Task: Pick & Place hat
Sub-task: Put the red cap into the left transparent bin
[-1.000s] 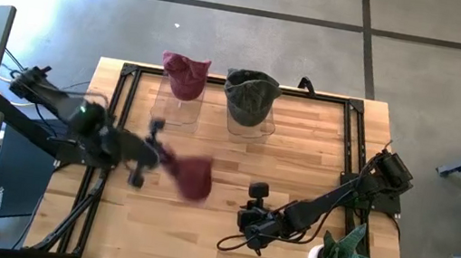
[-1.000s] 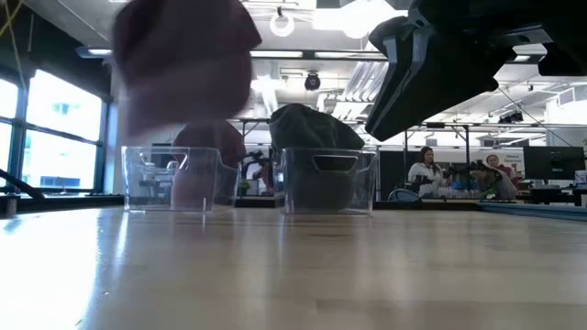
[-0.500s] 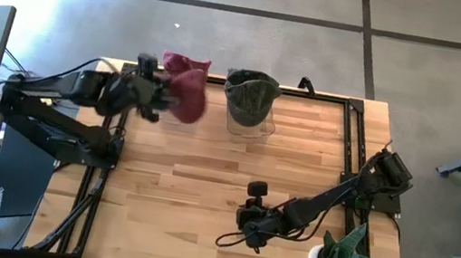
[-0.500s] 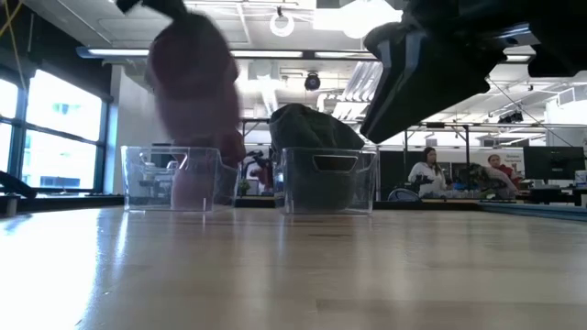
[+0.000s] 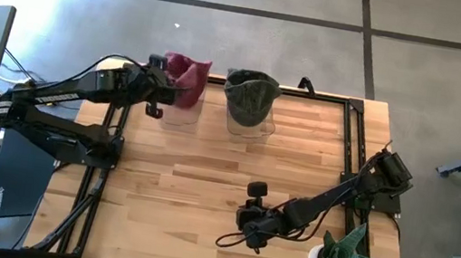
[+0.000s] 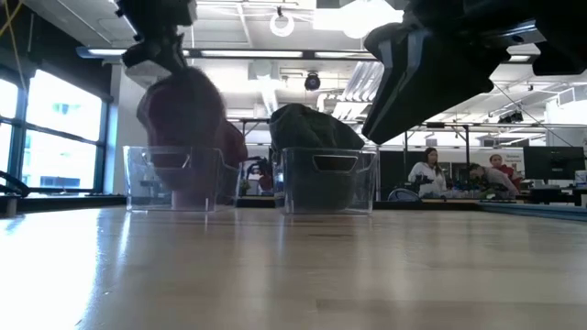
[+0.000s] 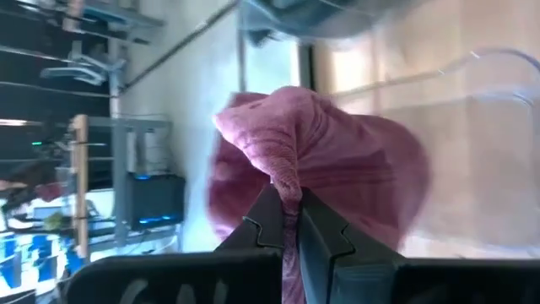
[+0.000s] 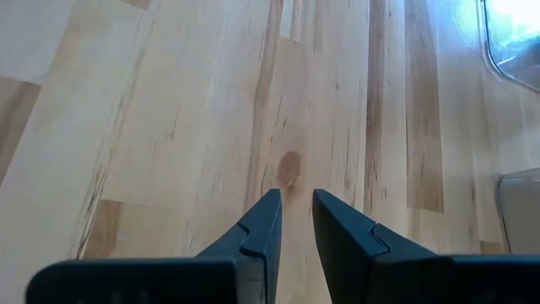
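- Two clear bins sit at the far side of the table [image 5: 206,167] — the left clear bin [image 5: 181,103] has red hats in it, and the right clear bin [image 5: 249,118] holds a dark hat [image 5: 250,91].
- The left gripper [image 5: 165,94] is pinched tight on a red hat [image 7: 337,169]. Its two fingers squeeze a fold of the cloth, and the rest of the hat hangs loose from them.
- The held hat is up in the air, right over the left clear bin, where another red hat [image 5: 192,68] already lies. From the low view it hangs just above the bin's rim, maybe dipping a little inside — I cannot tell which.
- So the step in hand looks like the drop: the hat has been picked up and brought to its bin.
- Next, I think the left gripper needs to go down a bit and let go, so the hat falls inside and not over the edge.
- The right gripper [image 8: 294,221] waits low over bare wood near the front. Its fingers are a small way apart and hold nothing.
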### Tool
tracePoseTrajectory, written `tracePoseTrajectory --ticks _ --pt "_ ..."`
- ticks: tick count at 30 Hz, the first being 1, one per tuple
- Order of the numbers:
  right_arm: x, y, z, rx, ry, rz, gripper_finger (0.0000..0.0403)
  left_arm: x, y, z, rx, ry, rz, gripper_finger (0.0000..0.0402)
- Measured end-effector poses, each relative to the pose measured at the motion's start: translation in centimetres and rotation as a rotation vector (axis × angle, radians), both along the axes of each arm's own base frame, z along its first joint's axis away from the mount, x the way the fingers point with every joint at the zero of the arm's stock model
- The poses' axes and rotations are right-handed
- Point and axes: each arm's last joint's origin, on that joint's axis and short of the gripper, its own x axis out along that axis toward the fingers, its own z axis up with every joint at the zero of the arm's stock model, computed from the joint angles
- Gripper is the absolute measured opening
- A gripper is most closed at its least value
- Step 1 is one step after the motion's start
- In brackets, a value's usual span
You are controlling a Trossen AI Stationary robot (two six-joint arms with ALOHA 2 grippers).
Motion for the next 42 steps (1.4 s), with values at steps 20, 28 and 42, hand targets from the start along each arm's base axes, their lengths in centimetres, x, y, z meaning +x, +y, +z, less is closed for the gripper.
tracePoseTrajectory --ticks 20,28,42 --pt "0.0 0.0 0.0 0.002 -0.004 -0.001 0.0067 3.1 7.2 -5.2 0.145 0.168 0.107 0.0021" --pt "0.0 0.0 0.0 0.006 -0.002 0.002 0.0067 2.8 10.0 -6.8 0.040 0.090 0.227 0.0139" --pt "0.1 0.0 0.0 0.007 0.000 0.002 0.0067 3.8 4.1 0.0 -0.333 -0.216 0.265 0.0219"
